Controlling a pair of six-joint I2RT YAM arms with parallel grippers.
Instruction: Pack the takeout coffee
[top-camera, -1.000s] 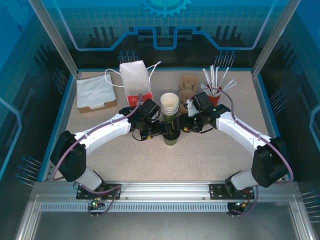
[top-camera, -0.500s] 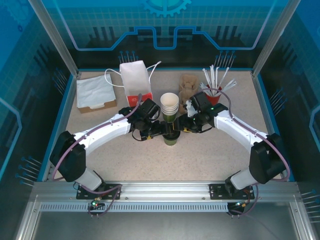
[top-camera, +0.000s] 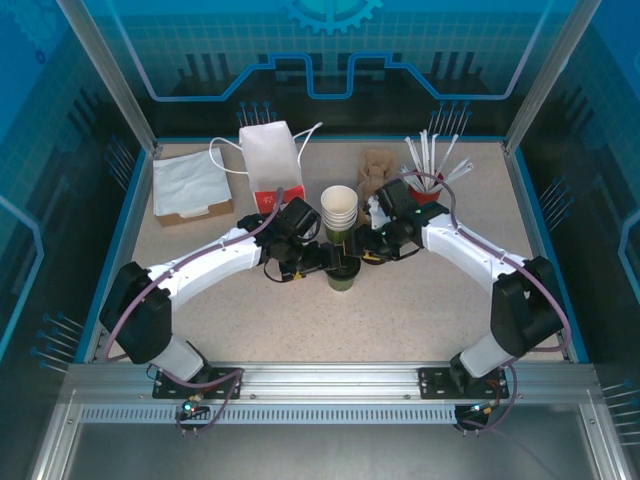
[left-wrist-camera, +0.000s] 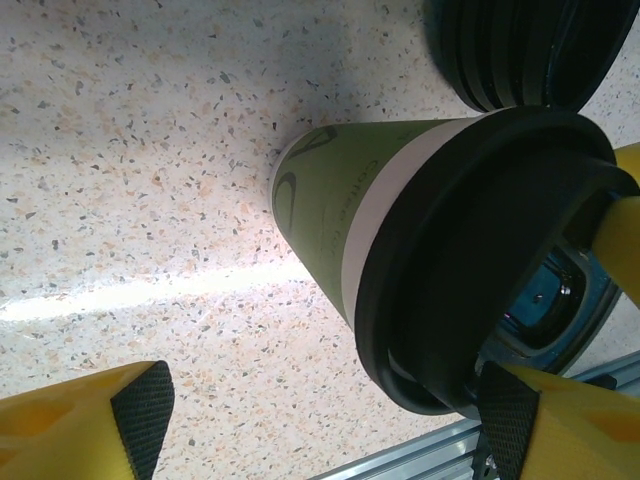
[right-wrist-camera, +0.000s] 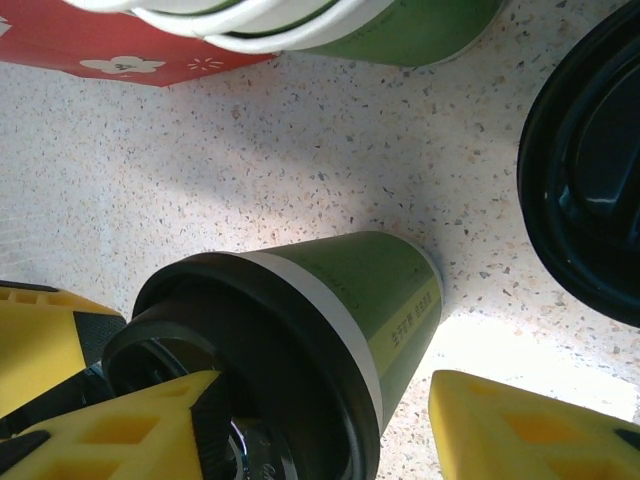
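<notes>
Cup lid (right-wrist-camera: 300, 345) part-hidden; lid stack (right-wrist-camera: 590, 180) cropped R.

The paper cup (left-wrist-camera: 325, 200) is leaf green with faint darker lettering and a white band under its black lid (left-wrist-camera: 470, 250). The tabletop (left-wrist-camera: 120, 150) is pale beige, flecked grey and tan. The bag (top-camera: 270, 150) is white, its red foot printed with small white flowers.
</notes>
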